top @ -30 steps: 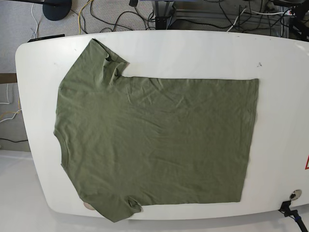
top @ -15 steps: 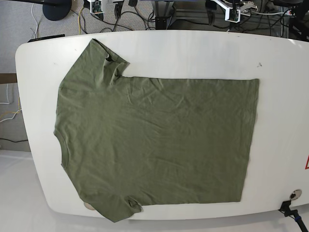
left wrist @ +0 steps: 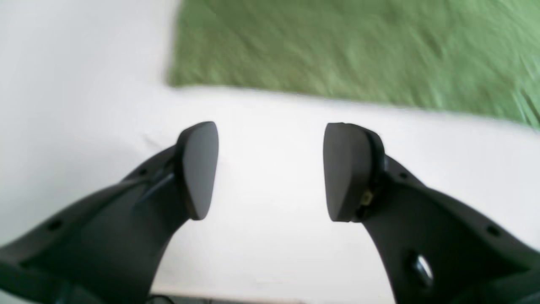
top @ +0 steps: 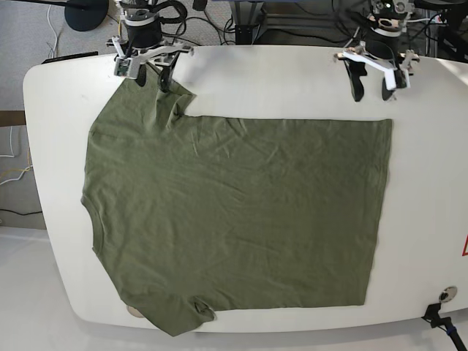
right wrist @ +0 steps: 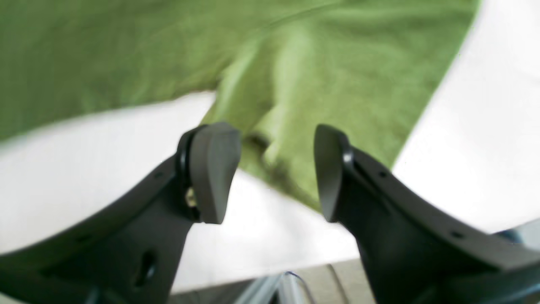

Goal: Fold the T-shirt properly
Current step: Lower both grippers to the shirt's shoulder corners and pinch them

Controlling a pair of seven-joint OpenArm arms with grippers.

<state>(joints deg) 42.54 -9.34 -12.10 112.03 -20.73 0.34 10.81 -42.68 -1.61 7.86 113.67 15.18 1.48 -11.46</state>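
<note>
Olive cotton covers most of the white desk (top: 292,73): the T-shirt (top: 234,212) lies flat and open, not yet folded anywhere, so you are at the very first step, the approach for the first grasp.

In the base view its long axis runs across the picture. The neckline (top: 89,212) points to that view's left edge and the straight hem (top: 382,212) to the right. One sleeve (top: 157,91) lies at the far side and the other sleeve (top: 175,318) at the near side, where it reaches the desk edge. The fabric is softly wrinkled, with a bunched fold at the far sleeve.

The right claw (top: 148,71) hangs over the far sleeve. Its jaws are spread and hold nothing. In the right wrist view (right wrist: 274,169) the bunched sleeve edge sits between and just beyond the tips.

The left claw (top: 373,77) hangs over bare desk, just beyond the far hem corner (top: 387,123), also spread and empty. In the left wrist view (left wrist: 270,169) only white desk is between the fingertips, and the cloth edge is ahead of them.

I think the next move asks you to bring both claws down and forward onto the far edge, the right one at the sleeve and the left one at the hem corner. Pinch both layers together, because a grasp of the top layer only may open the shirt when you lift it.
</note>
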